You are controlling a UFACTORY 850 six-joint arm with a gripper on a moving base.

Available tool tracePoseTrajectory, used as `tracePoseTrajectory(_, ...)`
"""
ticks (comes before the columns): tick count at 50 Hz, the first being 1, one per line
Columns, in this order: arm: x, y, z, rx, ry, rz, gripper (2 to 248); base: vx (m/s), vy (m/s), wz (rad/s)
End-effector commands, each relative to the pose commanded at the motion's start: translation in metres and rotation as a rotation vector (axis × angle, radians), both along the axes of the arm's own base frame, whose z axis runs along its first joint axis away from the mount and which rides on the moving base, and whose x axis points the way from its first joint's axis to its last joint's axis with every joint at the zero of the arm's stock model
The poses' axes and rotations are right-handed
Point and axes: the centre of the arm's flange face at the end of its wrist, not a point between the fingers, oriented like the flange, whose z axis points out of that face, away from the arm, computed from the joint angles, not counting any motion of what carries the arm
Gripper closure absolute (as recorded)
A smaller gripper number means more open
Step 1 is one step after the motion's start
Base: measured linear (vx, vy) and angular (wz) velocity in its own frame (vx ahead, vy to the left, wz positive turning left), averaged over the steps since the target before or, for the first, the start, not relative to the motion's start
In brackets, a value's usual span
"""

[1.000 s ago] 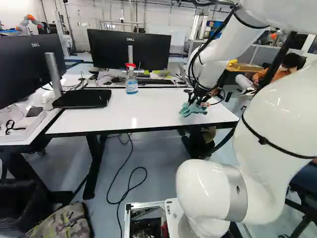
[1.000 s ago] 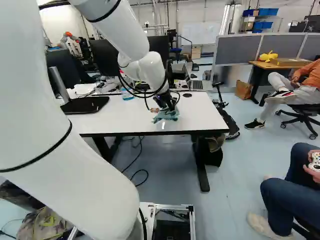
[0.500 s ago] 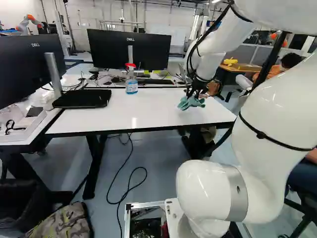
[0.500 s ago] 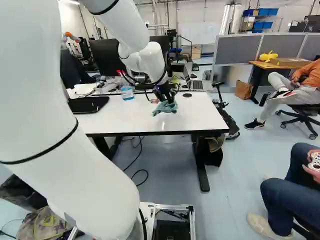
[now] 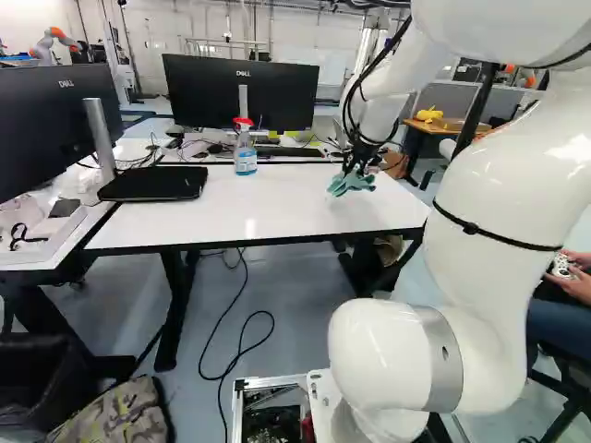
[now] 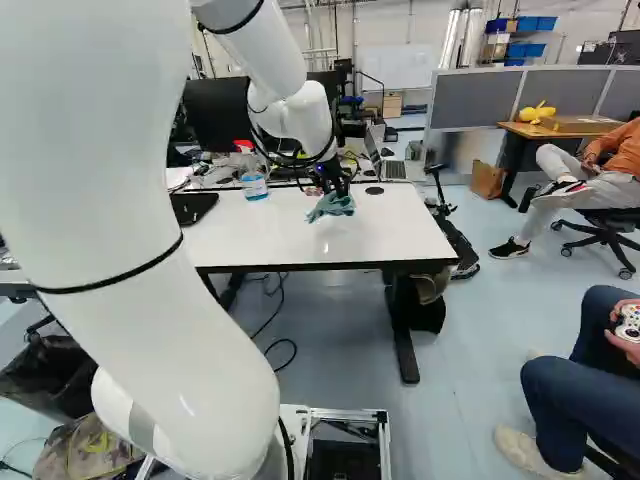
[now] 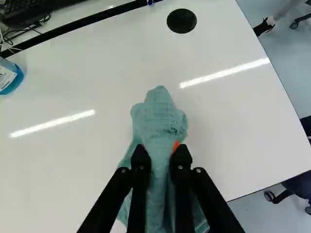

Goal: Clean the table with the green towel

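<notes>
At the right part of the white table (image 5: pixel 212 208), my gripper (image 5: pixel 356 169) points down in the left base view, the green towel (image 5: pixel 351 184) bunched under its tips. In the wrist view the gripper (image 7: pixel 161 151) is shut on the green towel (image 7: pixel 158 119), which bulges ahead of the fingers and drapes beneath them. Whether the cloth touches the tabletop (image 7: pixel 97 165) I cannot tell.
A spray bottle (image 5: pixel 245 152) with a red top stands near the table's back edge. Left of it, a monitor's black base (image 5: pixel 153 184) rests on the table. Behind are another monitor (image 5: pixel 242 92) and a laptop (image 6: pixel 390 168). Bags (image 5: pixel 120 415) lie on the floor at left.
In the left base view my arm has swung a little leftward and back over the table, the towel moving with the gripper. The base has stayed put.
</notes>
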Motion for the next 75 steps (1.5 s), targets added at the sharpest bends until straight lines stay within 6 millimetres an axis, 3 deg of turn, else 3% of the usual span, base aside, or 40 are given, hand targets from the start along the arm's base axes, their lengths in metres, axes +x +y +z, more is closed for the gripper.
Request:
tracePoseTrajectory(33,0.045,0.043,-0.001,-0.002,-0.011,0.094,193,0.000,0.000,0.000)
tracePoseTrajectory(56,0.088,0.051,-0.002,-0.005,-0.029,0.117,193,0.000,0.000,0.000)
tracePoseTrajectory(75,0.117,0.072,-0.003,-0.007,-0.044,0.156,193,0.000,0.000,0.000)
